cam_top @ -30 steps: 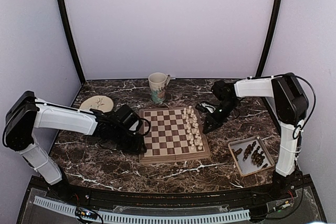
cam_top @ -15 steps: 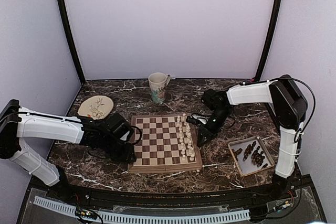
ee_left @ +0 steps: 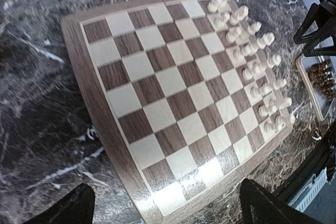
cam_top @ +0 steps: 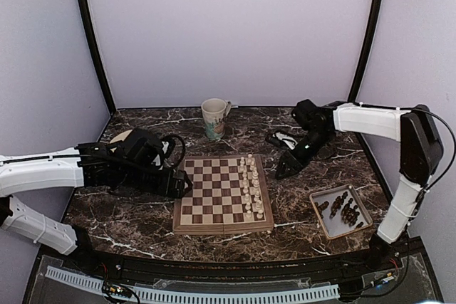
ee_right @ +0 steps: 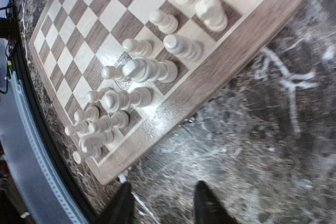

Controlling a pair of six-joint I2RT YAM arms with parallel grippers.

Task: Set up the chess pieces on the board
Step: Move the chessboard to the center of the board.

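Slid nearer the bases, the board (cam_top: 222, 194) lies free; left gripper (ee_left: 168, 208) gapes, right gripper (ee_right: 164, 205) stands slightly parted, empty, the dark chess pieces (cam_top: 343, 208) behind it toward its base.

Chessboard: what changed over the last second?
The chessboard slid toward the near-left and squared up. Both arms then let go and backed off: left fingers wide open, right fingers parted. The mug, tray and dark pieces stayed put.
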